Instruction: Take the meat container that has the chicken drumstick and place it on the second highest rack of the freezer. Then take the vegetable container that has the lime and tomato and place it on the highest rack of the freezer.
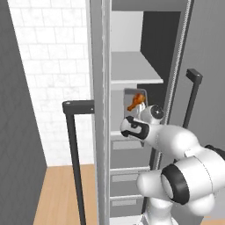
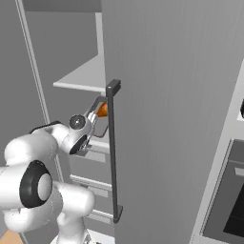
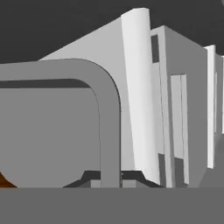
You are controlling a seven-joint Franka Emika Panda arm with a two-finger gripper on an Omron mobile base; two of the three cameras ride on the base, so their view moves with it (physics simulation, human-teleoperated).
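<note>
The grey meat container is tipped up almost on edge inside the freezer, just below the upper rack. The orange chicken drumstick lies against its inner face. My gripper is shut on the container's lower rim. From the right base view the container with the drumstick peeks out beside the door's edge, my gripper under it. In the hand view the container's rounded rim runs down between my fingertips, and a sliver of drumstick shows. The vegetable container is out of view.
The closed neighbouring door with its long dark handle stands close on the right of my arm. Another dark handle juts out on the left. Drawers sit below the racks. An oven is at far right.
</note>
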